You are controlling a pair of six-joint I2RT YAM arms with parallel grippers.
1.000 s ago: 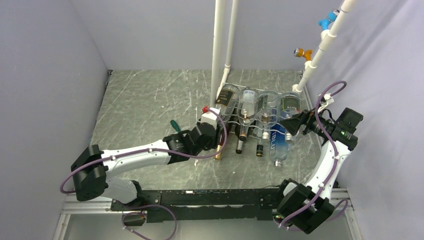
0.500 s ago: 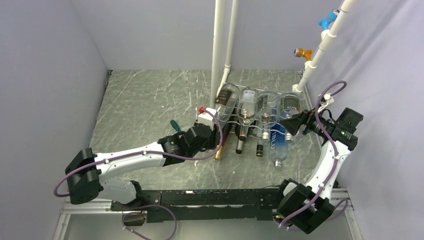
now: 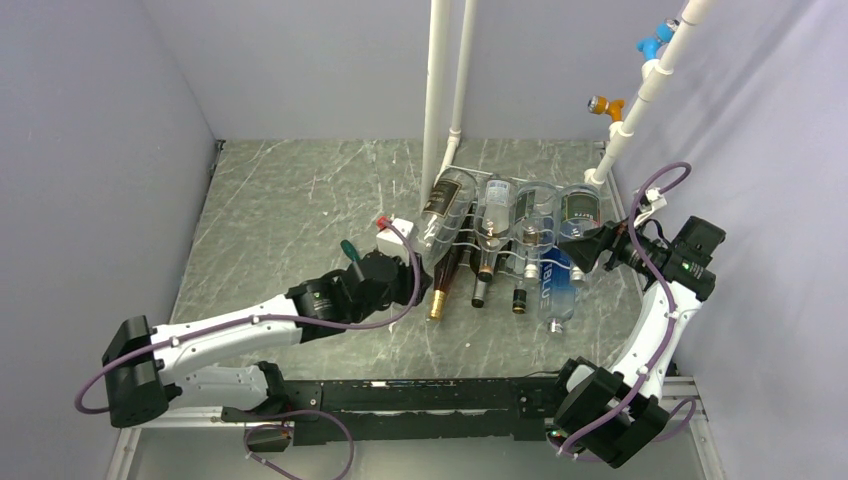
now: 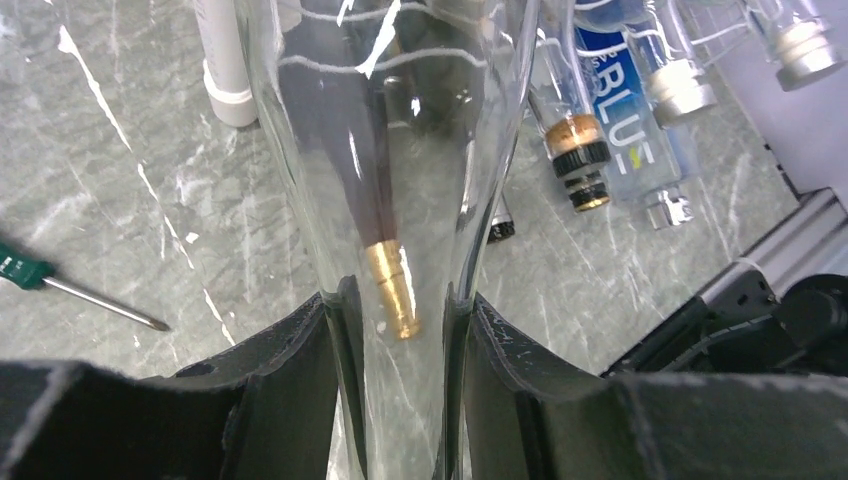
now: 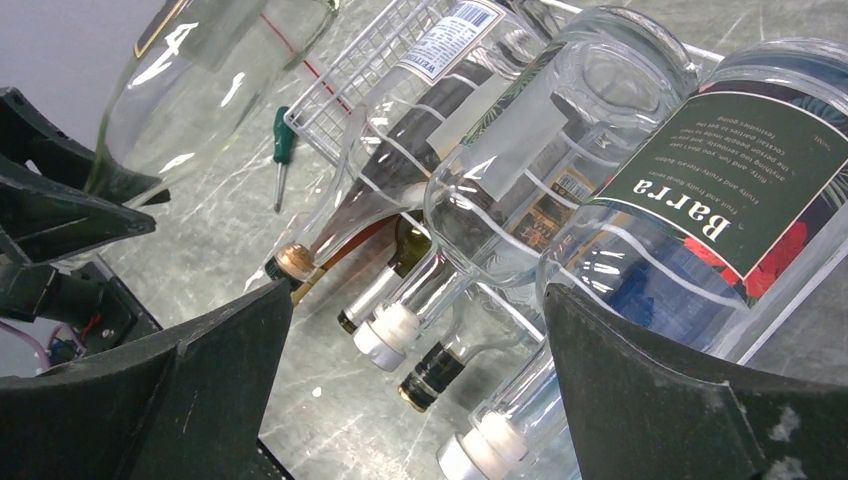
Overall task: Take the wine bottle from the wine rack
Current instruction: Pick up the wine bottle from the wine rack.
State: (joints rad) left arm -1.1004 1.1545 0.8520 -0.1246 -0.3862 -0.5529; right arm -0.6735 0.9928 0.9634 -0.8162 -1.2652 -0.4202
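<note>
A clear glass wine bottle slants across the left end of the white wire wine rack, base to the rear and neck toward the near left. My left gripper is shut on its neck. In the left wrist view, both black fingers press the glass of the bottle, with the gripper around the neck. My right gripper stands open at the rack's right end. In the right wrist view, the gripper faces the racked bottles and holds nothing.
Several other bottles stay in the rack, among them one with a dark "Barra" label and a gold-capped dark one. A green-handled screwdriver lies on the floor to the left. White pipes rise behind the rack.
My left arm has drawn back toward the near left with the bottle's neck in its grip. The bottle has swung a little at the rack's left end. The right arm is still.
</note>
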